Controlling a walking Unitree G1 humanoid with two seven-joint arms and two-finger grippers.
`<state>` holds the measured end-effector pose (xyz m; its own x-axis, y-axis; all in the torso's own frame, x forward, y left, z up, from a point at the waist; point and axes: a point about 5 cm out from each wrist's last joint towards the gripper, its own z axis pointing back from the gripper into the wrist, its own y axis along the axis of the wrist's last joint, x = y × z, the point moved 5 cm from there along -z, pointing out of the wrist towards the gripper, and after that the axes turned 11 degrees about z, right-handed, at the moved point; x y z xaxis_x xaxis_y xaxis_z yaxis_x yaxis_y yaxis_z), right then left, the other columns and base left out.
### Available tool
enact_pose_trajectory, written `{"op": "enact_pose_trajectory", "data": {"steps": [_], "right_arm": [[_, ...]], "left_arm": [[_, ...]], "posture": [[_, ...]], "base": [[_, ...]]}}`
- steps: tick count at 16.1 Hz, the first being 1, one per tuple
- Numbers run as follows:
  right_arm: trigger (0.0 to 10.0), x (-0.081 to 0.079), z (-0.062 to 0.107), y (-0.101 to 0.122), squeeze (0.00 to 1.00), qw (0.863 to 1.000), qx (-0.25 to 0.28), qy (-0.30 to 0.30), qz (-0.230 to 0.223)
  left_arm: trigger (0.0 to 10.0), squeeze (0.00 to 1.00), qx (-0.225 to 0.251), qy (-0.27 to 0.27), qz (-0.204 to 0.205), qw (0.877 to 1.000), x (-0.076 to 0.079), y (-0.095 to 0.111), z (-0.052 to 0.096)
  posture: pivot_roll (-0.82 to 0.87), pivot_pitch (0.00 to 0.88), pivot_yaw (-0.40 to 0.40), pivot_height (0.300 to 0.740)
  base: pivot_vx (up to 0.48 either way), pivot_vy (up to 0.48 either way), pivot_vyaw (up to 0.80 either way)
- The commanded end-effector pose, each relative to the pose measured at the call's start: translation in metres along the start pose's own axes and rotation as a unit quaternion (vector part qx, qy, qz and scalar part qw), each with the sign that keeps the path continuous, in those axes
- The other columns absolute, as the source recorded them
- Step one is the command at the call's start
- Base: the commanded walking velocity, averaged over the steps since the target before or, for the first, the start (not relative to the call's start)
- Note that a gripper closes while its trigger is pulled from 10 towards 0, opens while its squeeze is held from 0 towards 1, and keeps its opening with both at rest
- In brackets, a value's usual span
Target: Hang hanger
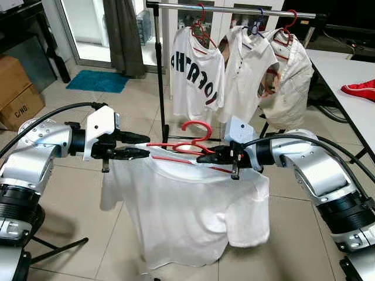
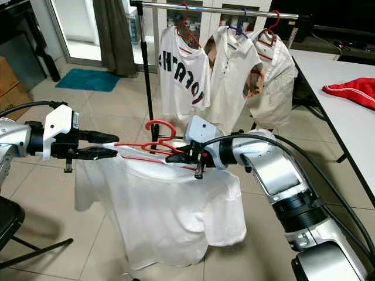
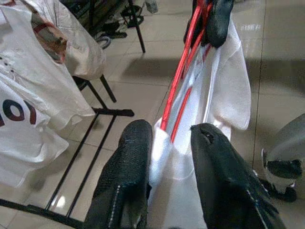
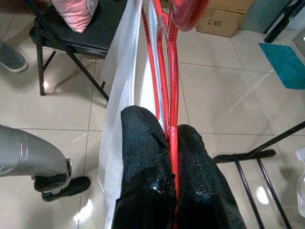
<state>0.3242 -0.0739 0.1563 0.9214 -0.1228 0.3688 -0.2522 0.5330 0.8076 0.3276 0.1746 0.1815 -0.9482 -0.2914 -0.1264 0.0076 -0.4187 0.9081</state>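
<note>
A: What's the room like?

B: Pale tiled floor (image 1: 70, 246), a teal mat (image 1: 97, 81) near the doorway, cardboard boxes (image 1: 17, 91) off to the left. A white bench (image 1: 345, 88) runs along the right with a red cloth (image 1: 360, 89) on it. Straight ahead stands a black clothes rack (image 1: 234, 10) carrying three white garments (image 1: 234, 73) on hangers.

A: And the hanger for the job?

B: The red hanger (image 1: 187, 145) is held level between both arms, in front of the rack and below its rail, with a white T-shirt (image 1: 184, 213) draped over it (hook pointing up and away). The left tool's fingers are open around the shirt's shoulder, near the hanger's end. The right tool (image 1: 206, 157) is clamped tight on the red wires near the hook, fingers (image 4: 143, 157) pressed on either side.
</note>
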Motion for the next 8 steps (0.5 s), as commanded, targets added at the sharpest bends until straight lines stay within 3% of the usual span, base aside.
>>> {"op": "enact_pose_trajectory", "data": {"steps": [1,6,7,8], "right_arm": [[0.0,0.004,0.005,0.002,0.00,1.000,0.011,-0.015,-0.008],[0.0,-0.006,0.002,-0.011,0.00,0.999,0.008,-0.038,-0.036],[0.0,-0.007,0.000,-0.015,0.00,0.997,0.013,-0.061,-0.046],[0.0,-0.003,-0.002,-0.023,0.00,0.989,0.024,-0.127,-0.074]], "left_arm": [[10.0,1.00,0.014,0.004,-0.007,1.000,-0.001,0.010,0.005],[10.0,1.00,0.110,0.053,0.006,0.992,-0.012,0.042,0.014],[10.0,1.00,0.122,0.085,0.001,0.989,-0.017,0.044,0.016],[10.0,1.00,0.103,0.137,0.020,0.985,-0.022,0.032,0.017]], "posture": [[-0.09,0.000,-0.024,0.740],[-0.09,0.000,-0.022,0.740],[-0.09,0.000,-0.024,0.740],[-0.08,0.000,-0.030,0.740]], "base": [[0.000,0.000,0.00],[0.000,0.000,0.00],[0.000,0.000,0.00],[0.000,0.000,0.00]]}}
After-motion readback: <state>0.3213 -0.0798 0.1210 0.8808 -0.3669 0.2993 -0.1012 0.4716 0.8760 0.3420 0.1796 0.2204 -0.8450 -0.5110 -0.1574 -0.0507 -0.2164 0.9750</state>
